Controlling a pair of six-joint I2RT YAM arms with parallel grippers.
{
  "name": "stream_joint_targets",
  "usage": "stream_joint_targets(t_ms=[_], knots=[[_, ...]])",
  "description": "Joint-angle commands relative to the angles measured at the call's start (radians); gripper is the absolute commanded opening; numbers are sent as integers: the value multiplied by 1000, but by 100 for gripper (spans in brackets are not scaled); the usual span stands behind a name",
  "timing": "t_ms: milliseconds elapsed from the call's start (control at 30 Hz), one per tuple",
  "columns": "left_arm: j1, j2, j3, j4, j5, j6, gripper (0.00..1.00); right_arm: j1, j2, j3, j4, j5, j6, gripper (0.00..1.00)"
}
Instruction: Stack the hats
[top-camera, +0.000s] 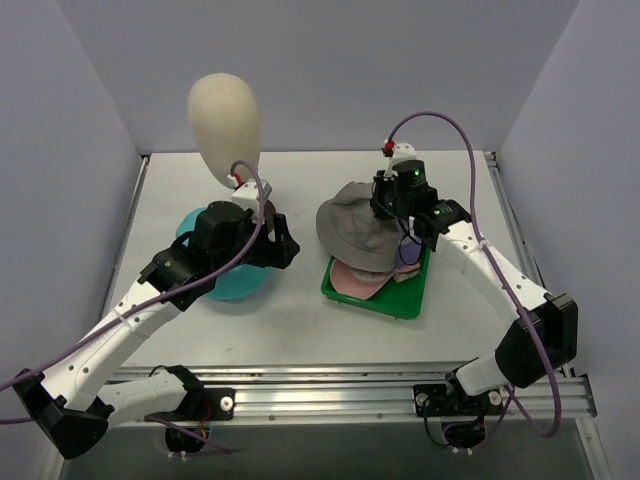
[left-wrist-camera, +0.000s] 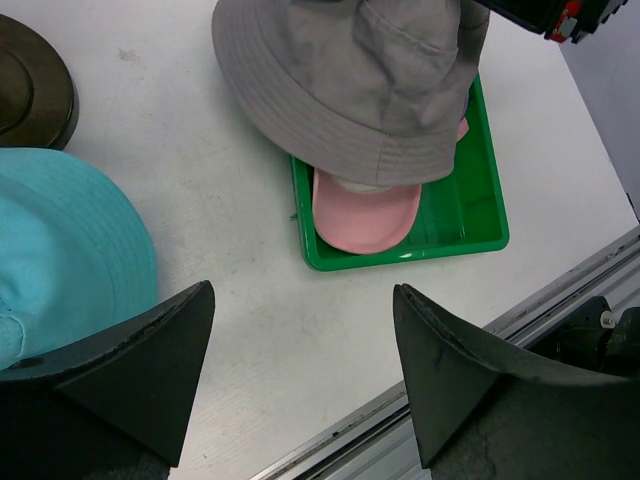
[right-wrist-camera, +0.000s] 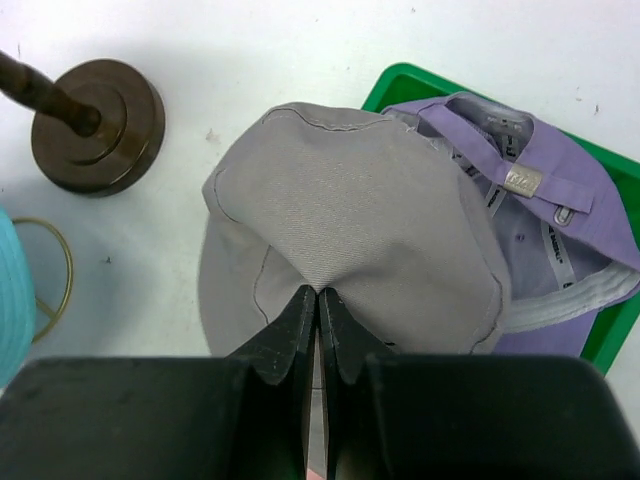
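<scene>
The right gripper (right-wrist-camera: 318, 300) was pinched shut on a fold of cloth at the crown of the grey hat (right-wrist-camera: 350, 220). That is a sensible hold for something so floppy, since the brim hung free all round. The hat was over the green tray (left-wrist-camera: 483, 215) on the right of the worktop (top-camera: 300, 320). The pink cap (left-wrist-camera: 365, 215) lay in the tray with its peak towards the near rim, and the lilac cap (right-wrist-camera: 545, 220) lay on the tray's right side. To my eye the grey hat was being taken off that pile. I could not tell whether its brim rested on the pink cap or hung just above it, and its left edge overhung the tray's rim.

The left gripper (left-wrist-camera: 302, 295) stood wide and held nothing. It hovered by the turquoise hat (left-wrist-camera: 70, 250) on the left, near the brown stand (right-wrist-camera: 97, 125) of the mannequin head (top-camera: 224, 115). It looked ready to take the grey hat's brim next.
</scene>
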Motion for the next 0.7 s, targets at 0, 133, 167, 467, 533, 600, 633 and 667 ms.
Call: stream_joint_targets(t_ms=[0,133,167,467,533,600,633,667], knots=[[-3,15,57,35,10,-11,80,36,-75,-12,-18,62,3,0],[-3,57,83,46,31,-24,80,79,-146,-11,-30,70,15,0],[-3,69,87,49,34,-26,80,87,-160,-15,-28,67,22,0],[0,141,182,73,94,74,80,231,-299,-31,-16,76,50,0],[-2,164,207,69,114,103,80,270,-310,-31,-13,90,56,0],[0,173,212,78,128,115,81,291,-325,-32,-8,99,62,0],[0,177,210,84,136,124,81,308,-328,-34,-5,101,65,0],[0,177,201,92,139,127,81,314,-338,-34,-4,99,67,0]])
